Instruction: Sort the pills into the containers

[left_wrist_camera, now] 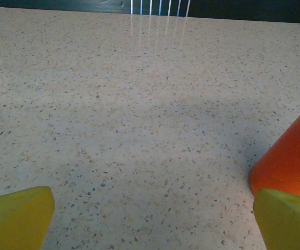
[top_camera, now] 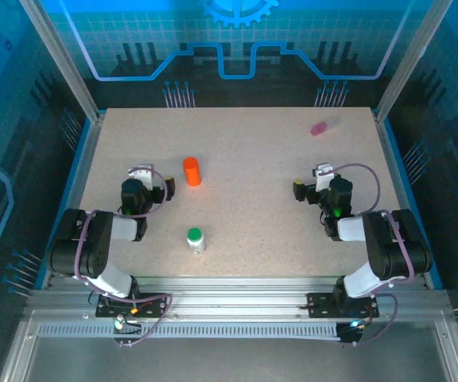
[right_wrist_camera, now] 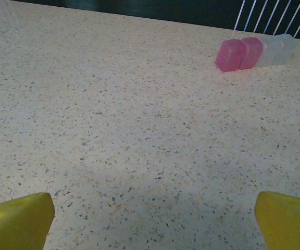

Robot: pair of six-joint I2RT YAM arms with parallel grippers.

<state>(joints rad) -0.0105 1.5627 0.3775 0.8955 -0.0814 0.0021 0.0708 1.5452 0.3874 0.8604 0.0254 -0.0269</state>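
An all-orange bottle [top_camera: 192,171] stands upright left of the table's middle; its side [left_wrist_camera: 290,161] fills the right edge of the left wrist view. A white bottle with a green cap [top_camera: 195,238] stands nearer the front. A small pink and clear container [top_camera: 323,126] lies at the back right, also far ahead on the right [right_wrist_camera: 254,52] in the right wrist view. No pills can be seen. My left gripper [top_camera: 142,173] [left_wrist_camera: 154,216] is open just left of the orange bottle, nothing between its yellow fingers. My right gripper [top_camera: 323,172] [right_wrist_camera: 154,216] is open over bare table.
The speckled tabletop [top_camera: 253,207] ends at blue-edged walls on the left and right and a dark panel at the back. The middle stretch between the two arms holds nothing but the two bottles.
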